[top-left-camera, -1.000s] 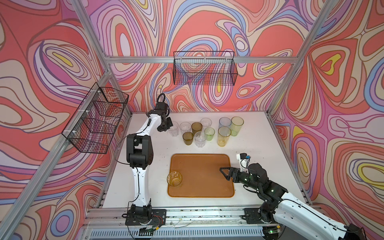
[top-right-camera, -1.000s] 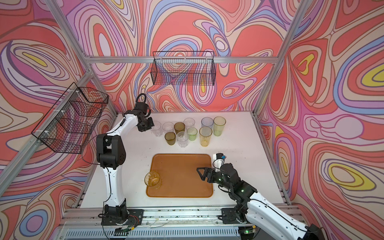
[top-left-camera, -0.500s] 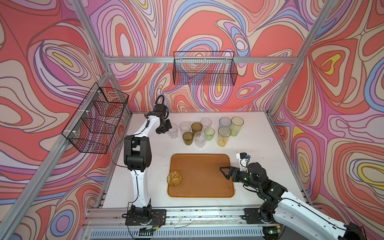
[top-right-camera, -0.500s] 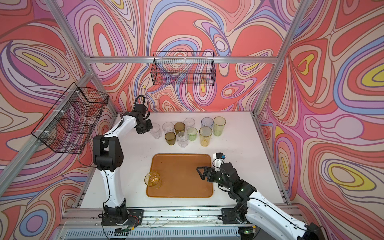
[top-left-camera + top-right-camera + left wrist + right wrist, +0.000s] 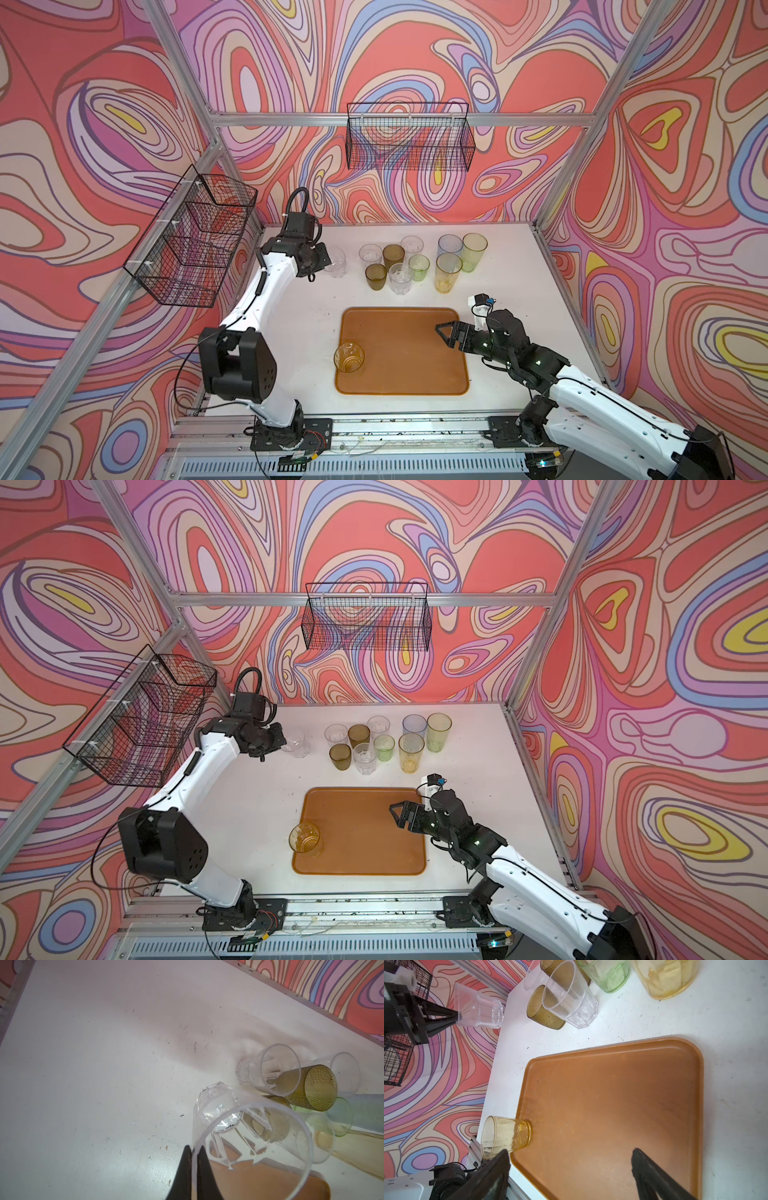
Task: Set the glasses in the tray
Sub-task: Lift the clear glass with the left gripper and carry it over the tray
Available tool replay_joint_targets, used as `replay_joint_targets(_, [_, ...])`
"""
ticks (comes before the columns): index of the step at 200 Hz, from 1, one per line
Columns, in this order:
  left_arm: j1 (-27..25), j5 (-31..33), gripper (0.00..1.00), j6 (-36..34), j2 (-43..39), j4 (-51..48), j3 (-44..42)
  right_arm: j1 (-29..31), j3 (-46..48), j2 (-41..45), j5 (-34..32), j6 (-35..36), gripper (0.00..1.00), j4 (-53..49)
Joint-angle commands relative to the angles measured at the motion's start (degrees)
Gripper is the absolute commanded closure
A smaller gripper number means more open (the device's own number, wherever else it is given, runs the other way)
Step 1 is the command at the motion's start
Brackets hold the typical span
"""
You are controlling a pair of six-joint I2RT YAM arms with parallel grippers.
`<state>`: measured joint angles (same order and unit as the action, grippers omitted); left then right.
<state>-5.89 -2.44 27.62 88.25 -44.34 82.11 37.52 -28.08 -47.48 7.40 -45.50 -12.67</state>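
The short clear faceted tumbler (image 5: 335, 262) hangs at the far left, well clear of the white table (image 5: 498, 257), its rim pinched in the left gripper (image 5: 195, 1150). The carry step looks to be in hand. Next it must go near and right to the flat orange-brown tray (image 5: 399, 328), landing clear of the amber tumbler (image 5: 349, 357) in the tray's near-left corner. The right gripper (image 5: 570, 1152) hovers spread and empty over the tray's right edge.

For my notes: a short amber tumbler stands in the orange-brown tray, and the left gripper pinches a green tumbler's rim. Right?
Not green: in the left wrist view the left gripper pinches the rim of a clear faceted tumbler. The short amber tumbler is in the orange-brown tray.
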Motion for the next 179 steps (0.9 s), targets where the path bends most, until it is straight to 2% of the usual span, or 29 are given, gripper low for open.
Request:
replay_joint_targets(1, [0.38, -3.45, 1.00, -0.20, -4.94, -2.15, -3.27, -0.16, -2.70, -0.14, 2.03, 1.08, 0.06, -1.70])
replay_joint_targets(44, [0.38, -10.73, 1.00, -1.28, -12.74, -0.42, -13.25, -0.16, -6.49, -1.58, 2.92, 4.77, 0.07, -5.53])
replay_joint_targets(71, [0.36, -13.14, 1.00, -3.85, -14.78, -0.82, -17.82, -0.23, -12.22, -3.75, 1.33, 9.77, 0.07, -13.75])
replay_joint_targets(121, [0.35, -13.39, 1.00, -5.11, -21.00, 1.86, -25.94, -0.16, -15.79, -4.12, -2.59, 10.80, 0.07, -17.60])
replay_joint_targets(141, [0.35, -10.98, 1.00, -5.54, -22.07, 0.98, -25.96, -0.12, -16.65, -4.44, -3.08, 9.22, 0.07, -17.56])
replay_joint_targets(179, [0.36, -12.23, 1.00, -5.47, -22.78, 1.86, -28.02, -0.14, -17.84, -5.45, -3.03, 8.16, 0.08, -18.31])
